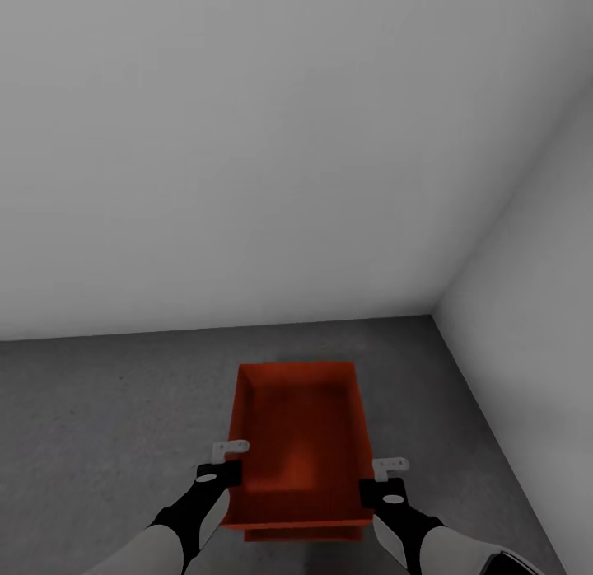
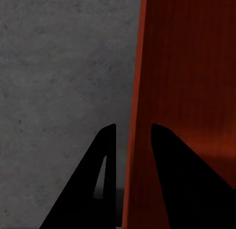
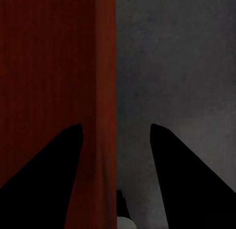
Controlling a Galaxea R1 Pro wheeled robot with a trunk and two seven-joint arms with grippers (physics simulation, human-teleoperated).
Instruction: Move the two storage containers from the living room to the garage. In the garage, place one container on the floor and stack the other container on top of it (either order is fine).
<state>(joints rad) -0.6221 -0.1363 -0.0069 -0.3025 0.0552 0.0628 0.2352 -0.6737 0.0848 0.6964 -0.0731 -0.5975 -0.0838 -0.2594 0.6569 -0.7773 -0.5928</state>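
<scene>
Two orange-red storage containers are stacked on the dark grey garage floor (image 1: 99,410), near a corner of white walls. The upper container (image 1: 301,435) sits on the lower one, of which just a strip (image 1: 305,533) peeks out at the near end. My left gripper (image 1: 233,453) straddles the upper container's left wall (image 2: 137,91); its fingers (image 2: 105,150) stand a little apart, with a sliver of floor between the outer one and the wall. At the right wall (image 3: 105,66) my right gripper (image 1: 387,468) stands wide open, its outer finger (image 3: 164,155) well clear.
White walls close the space: one straight ahead (image 1: 247,147), one on the right (image 1: 543,311), meeting in a corner just beyond the stack. Bare concrete stretches away to the left of the containers.
</scene>
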